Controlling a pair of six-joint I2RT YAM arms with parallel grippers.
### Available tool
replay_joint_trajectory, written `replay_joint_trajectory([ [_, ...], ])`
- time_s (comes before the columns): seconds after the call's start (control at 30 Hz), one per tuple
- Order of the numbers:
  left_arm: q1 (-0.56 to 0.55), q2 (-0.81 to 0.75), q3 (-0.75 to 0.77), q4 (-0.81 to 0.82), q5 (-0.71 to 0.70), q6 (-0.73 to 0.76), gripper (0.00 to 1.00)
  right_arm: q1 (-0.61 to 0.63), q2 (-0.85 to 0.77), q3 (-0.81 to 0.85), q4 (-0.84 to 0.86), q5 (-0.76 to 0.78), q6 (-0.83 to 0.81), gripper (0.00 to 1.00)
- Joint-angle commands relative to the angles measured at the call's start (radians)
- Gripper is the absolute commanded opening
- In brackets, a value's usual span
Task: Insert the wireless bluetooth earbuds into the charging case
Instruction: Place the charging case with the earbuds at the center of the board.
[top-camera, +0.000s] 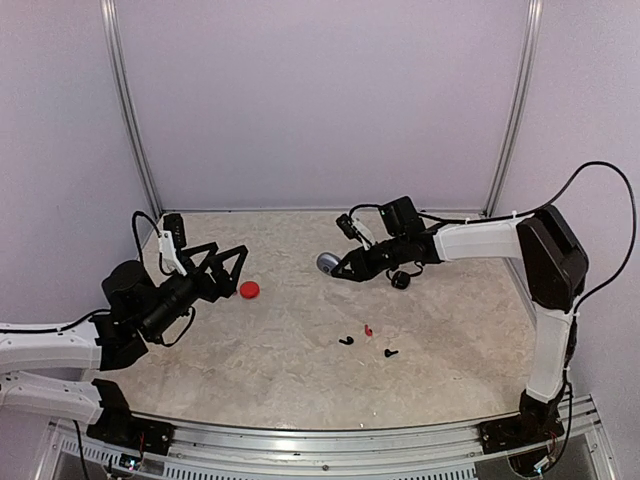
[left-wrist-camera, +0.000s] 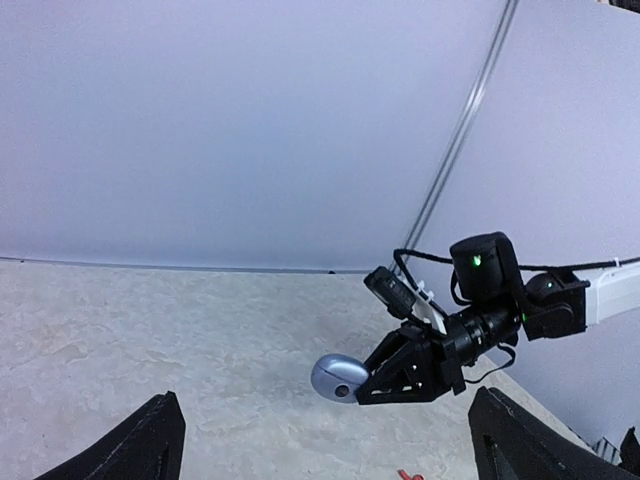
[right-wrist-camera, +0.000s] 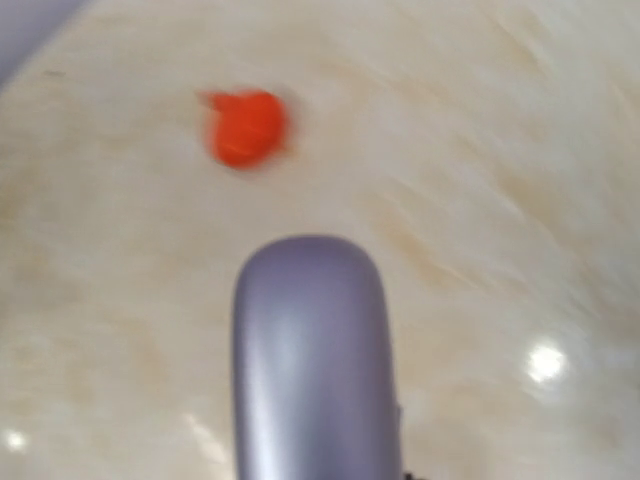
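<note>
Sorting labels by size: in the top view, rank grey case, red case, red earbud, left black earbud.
1. The grey case and red case: about alike; the grey is raised, nearer the camera.
2. Then left black earbud and red earbud: tiny, too alike to rank.

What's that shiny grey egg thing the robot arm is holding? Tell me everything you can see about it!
It is a small grey case, smooth, rounded like a pebble, and shiny like silvery plastic. It looks closed, and one small dark spot shows on its side. The right arm's fingers pinch one end, so it sticks out sideways, seemingly lifted above the table. Nothing else touches it.
</note>
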Motion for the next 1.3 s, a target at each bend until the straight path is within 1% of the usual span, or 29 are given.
replay_joint_trajectory([
  [0.0, 0.012, 0.008, 0.039, -0.149, -0.15, -0.076, 0.99, -0.041, 0.123, 0.101, 0.026, 0.0, 0.026, 0.15],
  [0.13, 0.019, 0.017, 0.035, -0.15, -0.169, -0.063, 0.99, -0.071, 0.264, 0.226, -0.022, -0.013, 0.026, 0.15],
  [0.23, 0.03, 0.027, 0.048, -0.185, -0.174, -0.051, 0.99, -0.077, 0.327, 0.282, -0.038, -0.017, 0.027, 0.16],
  [0.3, 0.04, 0.047, 0.066, -0.224, -0.174, -0.049, 0.99, -0.077, 0.357, 0.312, -0.05, -0.02, 0.026, 0.19],
  [0.37, 0.047, 0.074, 0.086, -0.26, -0.176, -0.05, 0.99, -0.08, 0.38, 0.339, -0.067, -0.021, 0.023, 0.24],
  [0.47, 0.053, 0.113, 0.113, -0.303, -0.17, -0.057, 0.99, -0.086, 0.4, 0.355, -0.07, -0.017, 0.024, 0.34],
  [0.63, 0.063, 0.179, 0.144, -0.347, -0.15, -0.053, 0.99, -0.095, 0.406, 0.369, -0.088, 0.0, 0.006, 0.44],
  [0.7, 0.078, 0.193, 0.155, -0.36, -0.121, -0.034, 0.99, -0.094, 0.394, 0.373, -0.105, 0.026, -0.006, 0.54],
  [0.73, 0.091, 0.209, 0.164, -0.378, -0.103, -0.022, 0.99, -0.094, 0.38, 0.374, -0.113, 0.042, -0.013, 0.58],
  [0.9, 0.208, 0.322, 0.257, -0.489, 0.05, 0.001, 0.99, -0.095, 0.261, 0.34, -0.111, 0.126, -0.057, 0.75],
  [1.0, 0.239, 0.398, 0.329, -0.548, 0.053, -0.005, 0.99, -0.094, 0.157, 0.291, -0.077, 0.21, -0.081, 0.86],
  [1.03, 0.244, 0.425, 0.355, -0.566, 0.057, -0.008, 0.99, -0.094, 0.115, 0.266, -0.056, 0.24, -0.088, 0.95],
  [1.07, 0.246, 0.444, 0.374, -0.577, 0.061, -0.013, 0.99, -0.095, 0.071, 0.235, -0.029, 0.287, -0.095, 0.99],
  [1.13, 0.248, 0.493, 0.421, -0.595, 0.078, -0.032, 0.95, -0.094, -0.023, 0.142, 0.053, 0.355, -0.108, 1.0],
  [1.2, 0.25, 0.544, 0.469, -0.631, 0.06, -0.068, 0.87, -0.095, -0.107, 0.071, 0.136, 0.42, -0.11, 1.0],
  [1.27, 0.25, 0.6, 0.529, -0.687, 0.048, -0.099, 0.81, -0.095, -0.171, 0.029, 0.159, 0.484, -0.083, 1.0],
])
